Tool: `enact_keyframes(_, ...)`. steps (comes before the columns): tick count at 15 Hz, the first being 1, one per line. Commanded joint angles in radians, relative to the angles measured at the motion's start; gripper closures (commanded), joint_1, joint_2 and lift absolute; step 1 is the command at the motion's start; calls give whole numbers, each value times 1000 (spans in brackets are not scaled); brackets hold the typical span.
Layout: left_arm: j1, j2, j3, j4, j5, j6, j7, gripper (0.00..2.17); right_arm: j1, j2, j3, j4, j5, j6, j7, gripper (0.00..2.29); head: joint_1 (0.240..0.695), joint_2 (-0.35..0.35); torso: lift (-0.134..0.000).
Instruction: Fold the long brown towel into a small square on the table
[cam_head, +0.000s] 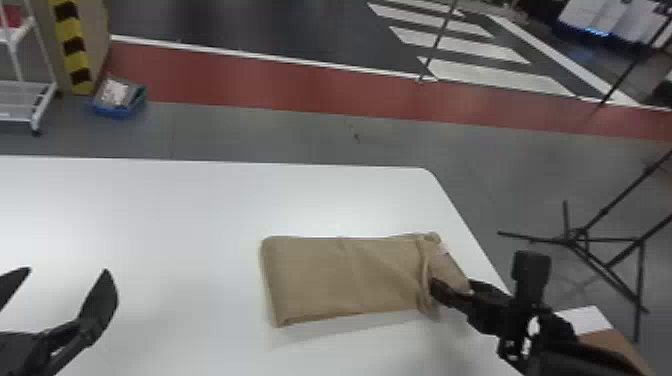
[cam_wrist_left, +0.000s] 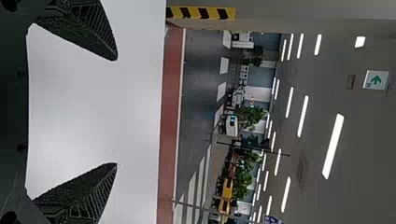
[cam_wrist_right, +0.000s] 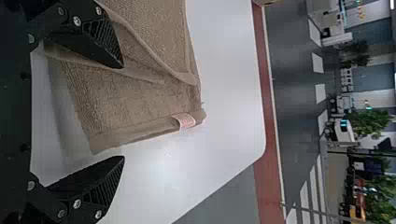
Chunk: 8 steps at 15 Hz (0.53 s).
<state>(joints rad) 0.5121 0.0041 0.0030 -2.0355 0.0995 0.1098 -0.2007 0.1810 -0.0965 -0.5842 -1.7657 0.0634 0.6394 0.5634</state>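
Observation:
The brown towel (cam_head: 345, 280) lies folded into a flat rectangle on the white table (cam_head: 175, 210), right of the middle, with a ridge and a loose flap at its right end. My right gripper (cam_head: 452, 295) is at that right end. In the right wrist view the right gripper (cam_wrist_right: 122, 112) stands open, one finger over the towel (cam_wrist_right: 135, 88) by the raised fold, the other beyond its hem with the pale tag. My left gripper (cam_head: 65, 290) is open at the table's left, away from the towel; the left gripper (cam_wrist_left: 116, 112) in its wrist view has nothing between its fingers.
The table's right edge (cam_head: 465, 225) slopes close past the towel's tagged end. A brown and white box (cam_head: 600, 330) is beyond that edge, by the right arm. Black tripod legs (cam_head: 580, 240) stand on the floor at the right, a white rack (cam_head: 30, 95) at the far left.

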Motion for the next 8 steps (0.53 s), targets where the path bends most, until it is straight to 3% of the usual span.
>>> enact_keyframes(1, -1, 0, 0, -2, 0, 3, 0, 66, -11, -2, 56, -34, 41, 75, -7, 218, 695, -350, -111)
enact_keyframes(8, -7, 0, -2, 3, -1, 9, 0, 70, -5, -2, 49, -100, 30, 124, -7, 215, 695, -330, -111)
